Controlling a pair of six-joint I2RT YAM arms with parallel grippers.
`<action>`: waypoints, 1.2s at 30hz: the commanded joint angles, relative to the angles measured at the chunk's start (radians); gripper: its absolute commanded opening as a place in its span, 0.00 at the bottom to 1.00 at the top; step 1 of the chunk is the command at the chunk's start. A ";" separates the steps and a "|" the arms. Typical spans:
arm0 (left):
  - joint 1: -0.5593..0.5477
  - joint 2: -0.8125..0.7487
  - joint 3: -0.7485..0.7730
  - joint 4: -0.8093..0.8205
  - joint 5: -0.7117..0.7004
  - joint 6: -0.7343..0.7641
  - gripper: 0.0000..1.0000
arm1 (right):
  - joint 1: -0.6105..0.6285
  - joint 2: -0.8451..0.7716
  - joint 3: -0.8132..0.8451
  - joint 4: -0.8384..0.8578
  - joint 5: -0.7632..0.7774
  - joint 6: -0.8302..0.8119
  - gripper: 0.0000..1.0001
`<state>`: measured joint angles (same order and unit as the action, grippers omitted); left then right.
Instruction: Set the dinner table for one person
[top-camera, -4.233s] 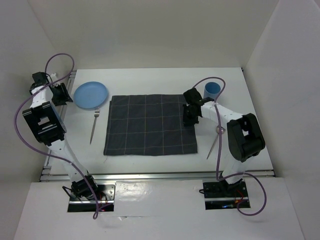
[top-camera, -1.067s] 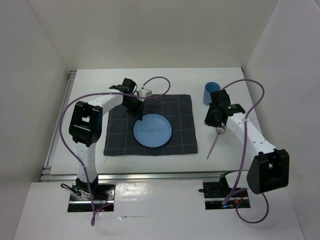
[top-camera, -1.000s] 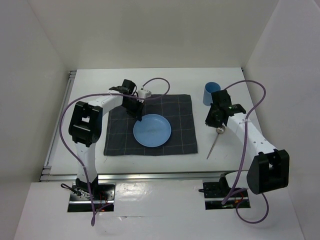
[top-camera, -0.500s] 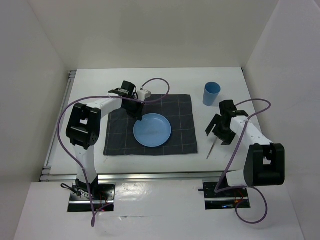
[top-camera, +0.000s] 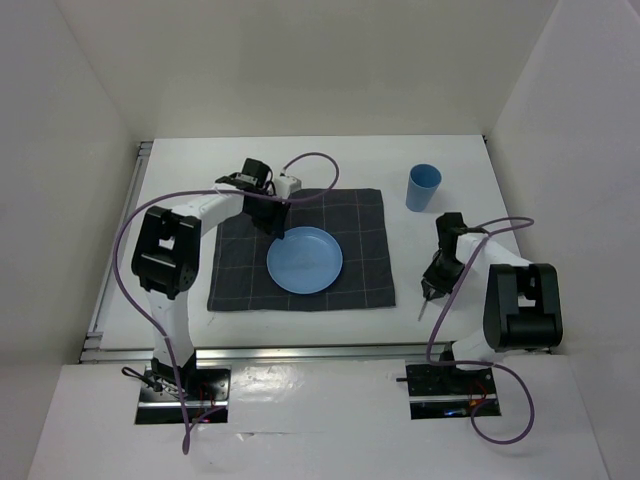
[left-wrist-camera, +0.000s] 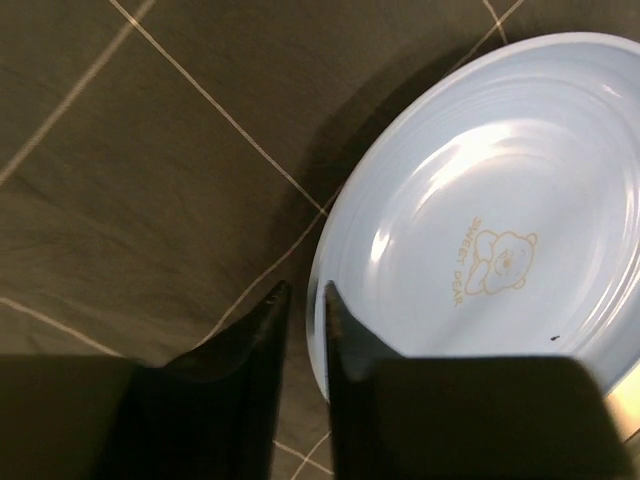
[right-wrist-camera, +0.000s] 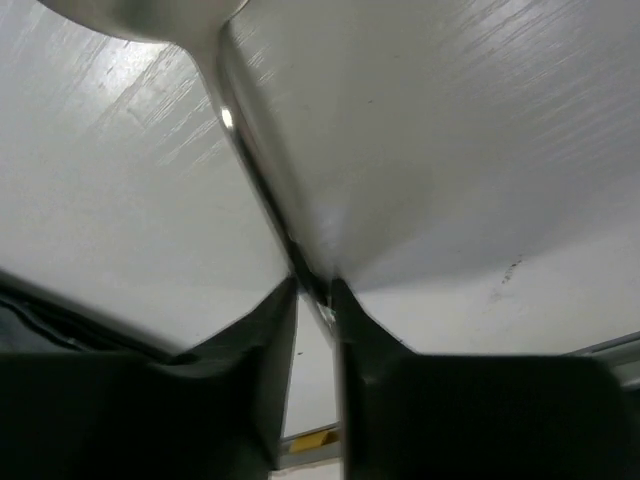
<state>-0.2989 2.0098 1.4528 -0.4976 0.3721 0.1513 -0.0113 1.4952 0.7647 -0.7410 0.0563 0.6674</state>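
Bowl of spoon (right-wrist-camera: 255, 160) cut off above, handle pinched in right fingers (right-wrist-camera: 270, 350) low over worktop (right-wrist-camera: 450, 150), left fingers (left-wrist-camera: 255, 330) angled down, slightly open around plate (left-wrist-camera: 500, 250) rim.

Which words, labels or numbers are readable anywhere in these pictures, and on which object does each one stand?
"SWEET BEAR": printed beside a small bear drawing inside the blue plate; the second word is not fully sharp.
No other text is readable in any view.

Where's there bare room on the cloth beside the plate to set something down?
Free: the cloth strip right of the plate, and the near-left corner. Crowded: the plate's far-left rim, where the left claw sits.
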 joint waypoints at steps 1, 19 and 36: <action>0.007 -0.074 0.049 -0.032 0.002 -0.012 0.31 | -0.004 0.048 -0.033 0.114 0.023 0.037 0.23; 0.331 -0.229 0.117 -0.320 -0.139 0.005 0.37 | 0.344 -0.293 0.398 -0.087 0.421 -0.046 0.00; 0.449 -0.430 -0.267 -0.289 -0.378 0.064 0.56 | 0.522 0.321 0.430 0.189 0.060 -0.318 0.00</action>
<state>0.1402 1.6249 1.1954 -0.8032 0.0265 0.2077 0.5106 1.8187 1.1816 -0.6548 0.1482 0.3893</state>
